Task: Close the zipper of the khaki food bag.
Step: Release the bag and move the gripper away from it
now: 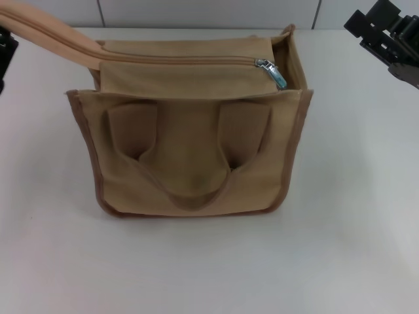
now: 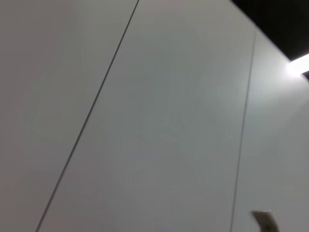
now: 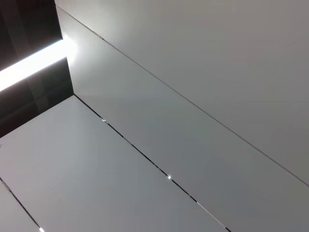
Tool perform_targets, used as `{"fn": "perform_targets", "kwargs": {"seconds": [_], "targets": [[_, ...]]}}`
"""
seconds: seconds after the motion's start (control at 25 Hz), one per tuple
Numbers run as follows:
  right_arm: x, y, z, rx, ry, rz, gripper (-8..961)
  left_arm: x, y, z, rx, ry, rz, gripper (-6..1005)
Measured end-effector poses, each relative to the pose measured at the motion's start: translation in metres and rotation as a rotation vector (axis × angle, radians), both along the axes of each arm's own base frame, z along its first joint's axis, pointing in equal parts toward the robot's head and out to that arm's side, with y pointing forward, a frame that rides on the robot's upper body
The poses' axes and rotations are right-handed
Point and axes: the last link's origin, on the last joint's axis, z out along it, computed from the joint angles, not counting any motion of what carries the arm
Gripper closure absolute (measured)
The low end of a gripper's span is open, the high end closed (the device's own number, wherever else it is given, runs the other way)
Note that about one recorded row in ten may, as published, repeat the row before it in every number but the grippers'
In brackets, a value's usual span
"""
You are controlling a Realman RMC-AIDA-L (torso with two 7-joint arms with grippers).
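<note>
The khaki food bag [image 1: 190,176] stands upright mid-table in the head view, with its front handle [image 1: 190,196] hanging down its face. The zipper [image 1: 177,59] runs along the top panel. Its silver slider [image 1: 263,64], with a teal pull tab [image 1: 280,80], sits near the bag's right end. Left of the slider the zipper line looks joined. The zipper's left end stretches up toward the top left corner. Only a dark edge of my left gripper [image 1: 4,52] shows at the far left, beside that end. My right gripper [image 1: 386,33] hangs at the top right, well clear of the bag.
The bag stands on a white table [image 1: 353,216]. A panelled wall [image 1: 209,12] runs behind it. Both wrist views show only pale panels with seams and a bright light strip [image 3: 29,67], except for the small tip of the bag's zipper end at the bottom right of the left one.
</note>
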Motion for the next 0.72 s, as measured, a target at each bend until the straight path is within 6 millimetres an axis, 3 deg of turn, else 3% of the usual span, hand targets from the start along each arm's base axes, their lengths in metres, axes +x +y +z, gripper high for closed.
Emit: {"fn": "perform_targets", "kwargs": {"seconds": [0.4,0.72], "targets": [[0.000,0.000,-0.001,0.029,-0.017,0.006,115,0.015,-0.004,0.013,-0.092,-0.083,-0.148,247],[-0.001,0.001,-0.004,0.058,-0.036,0.012,116,0.024,0.007,0.004,-0.209,0.076,-0.201,242]]}}
